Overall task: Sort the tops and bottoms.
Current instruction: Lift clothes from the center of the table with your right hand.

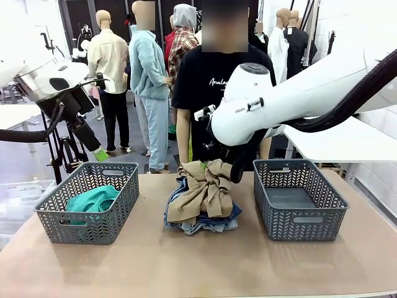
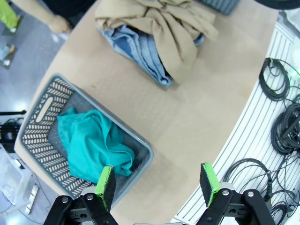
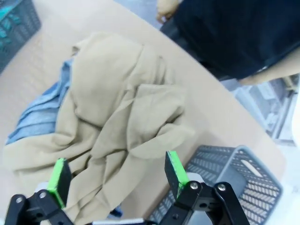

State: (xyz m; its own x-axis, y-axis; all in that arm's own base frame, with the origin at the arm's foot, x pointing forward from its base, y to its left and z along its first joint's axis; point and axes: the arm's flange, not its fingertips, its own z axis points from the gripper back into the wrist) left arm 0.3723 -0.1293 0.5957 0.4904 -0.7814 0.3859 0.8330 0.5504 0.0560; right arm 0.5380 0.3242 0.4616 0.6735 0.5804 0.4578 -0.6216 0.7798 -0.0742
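Roughly a quarter done, by the look of it: teal top [image 1: 92,202] lying in the basket [image 1: 74,226] at lower left, tan shirt [image 1: 201,189] heaped over the jeans [image 1: 214,225] at centre (none of these sorted yet), other basket [image 1: 298,231] at lower right waiting. Spread wide on the left gripper [image 2: 157,185], above the teal top's basket; likewise on the right gripper [image 3: 115,176], just over the tan shirt, gripping nothing.

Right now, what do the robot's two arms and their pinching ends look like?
Both arms are glossy white with rounded joints. The right arm carries small dark lettering and a ribbed black hose; the left arm has a black cable. The left gripper and right gripper are black, each with two fingers tipped with bright green pads.
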